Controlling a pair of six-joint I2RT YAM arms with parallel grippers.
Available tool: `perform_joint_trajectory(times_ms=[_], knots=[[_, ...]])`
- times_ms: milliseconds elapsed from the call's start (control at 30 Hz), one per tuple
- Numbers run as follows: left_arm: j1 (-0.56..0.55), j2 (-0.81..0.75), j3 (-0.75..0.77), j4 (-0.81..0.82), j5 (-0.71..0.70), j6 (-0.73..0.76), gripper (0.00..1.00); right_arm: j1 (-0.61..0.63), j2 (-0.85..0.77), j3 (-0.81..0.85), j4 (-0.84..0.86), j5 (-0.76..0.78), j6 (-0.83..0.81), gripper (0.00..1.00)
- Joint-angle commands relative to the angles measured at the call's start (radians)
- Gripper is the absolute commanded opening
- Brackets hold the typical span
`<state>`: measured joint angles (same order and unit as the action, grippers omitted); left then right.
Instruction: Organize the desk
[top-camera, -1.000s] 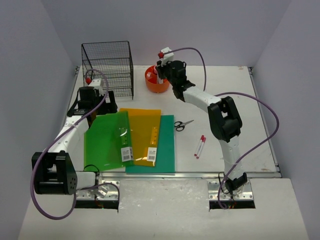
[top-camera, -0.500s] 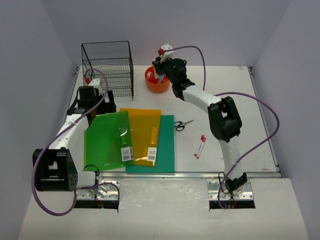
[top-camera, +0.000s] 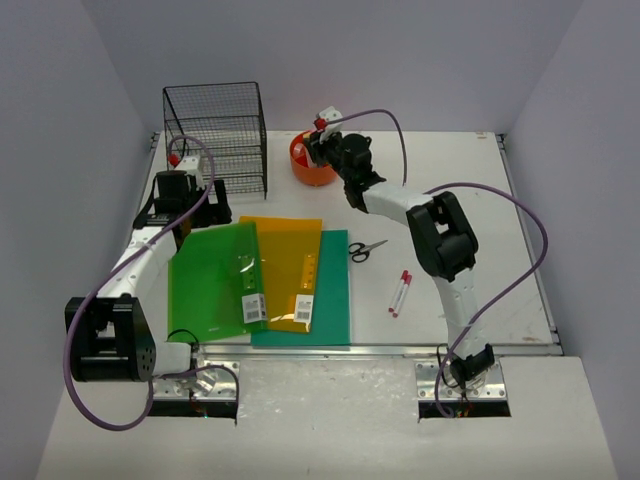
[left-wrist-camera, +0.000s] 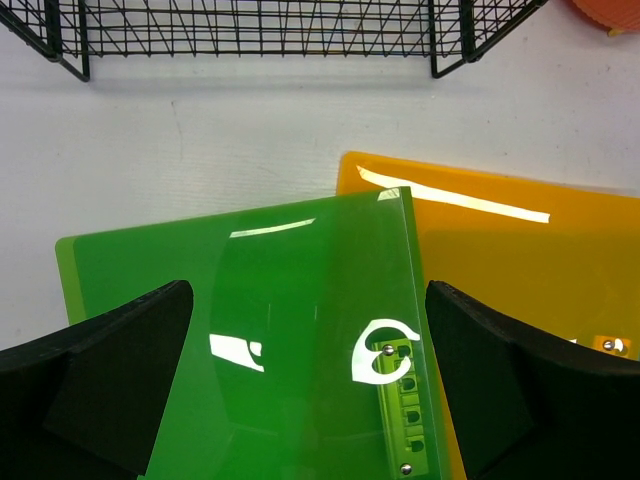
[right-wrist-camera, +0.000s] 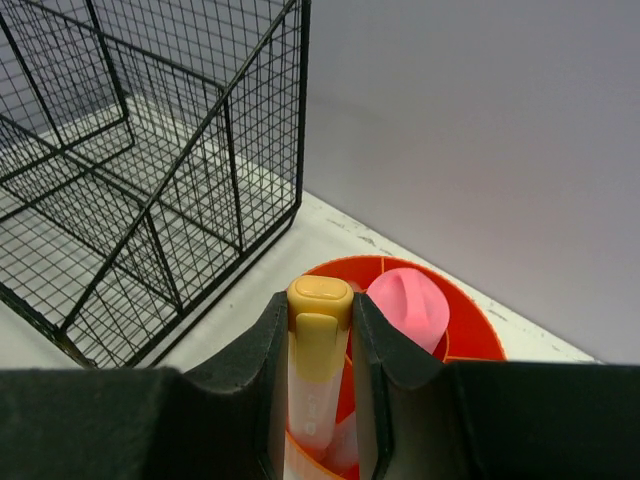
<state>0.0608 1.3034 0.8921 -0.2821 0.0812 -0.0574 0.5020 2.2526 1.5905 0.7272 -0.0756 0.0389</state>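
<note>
The white desk (top-camera: 480, 200) holds a green folder (top-camera: 215, 280), an orange folder (top-camera: 290, 265) and a teal sheet (top-camera: 335, 300) at the front left. My right gripper (top-camera: 313, 150) is shut on a yellow-capped highlighter (right-wrist-camera: 318, 360) and holds it upright over the orange pen cup (right-wrist-camera: 470, 330), its lower end inside the cup next to a pink item (right-wrist-camera: 408, 305). My left gripper (top-camera: 190, 205) is open, well above the green folder's far edge (left-wrist-camera: 290, 330), its fingers on either side of it.
A black wire rack (top-camera: 216, 135) stands at the back left, close to the cup. Scissors (top-camera: 366, 248) and two red-capped pens (top-camera: 400, 293) lie right of the folders. Pale grey walls close in the desk.
My right gripper has moved only slightly over the orange cup, still holding the highlighter. The left arm has not moved.
</note>
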Motion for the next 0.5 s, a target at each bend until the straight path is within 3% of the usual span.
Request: perform_joint_trajectory(times_ms=[0,33,167,300,367,467], knots=[[0.014,0.000,0.041,0.021,-0.008,0.003,1.00,0.010,0.027,-0.018,0.132,-0.007,-0.031,0.12],[0.014,0.000,0.041,0.021,-0.008,0.004,1.00,0.010,0.030,-0.020,0.136,-0.004,-0.031,0.14],[0.014,0.000,0.044,0.018,-0.009,0.007,1.00,0.010,-0.001,-0.042,0.136,-0.014,-0.031,0.37],[0.014,-0.001,0.048,0.022,-0.009,0.010,1.00,0.010,-0.116,-0.099,0.076,-0.004,-0.031,0.70],[0.014,-0.001,0.048,0.028,0.001,0.011,1.00,0.012,-0.236,-0.163,0.029,0.027,-0.023,0.75],[0.014,-0.010,0.051,0.022,0.026,0.025,1.00,0.012,-0.453,-0.272,-0.103,0.072,-0.004,0.73]])
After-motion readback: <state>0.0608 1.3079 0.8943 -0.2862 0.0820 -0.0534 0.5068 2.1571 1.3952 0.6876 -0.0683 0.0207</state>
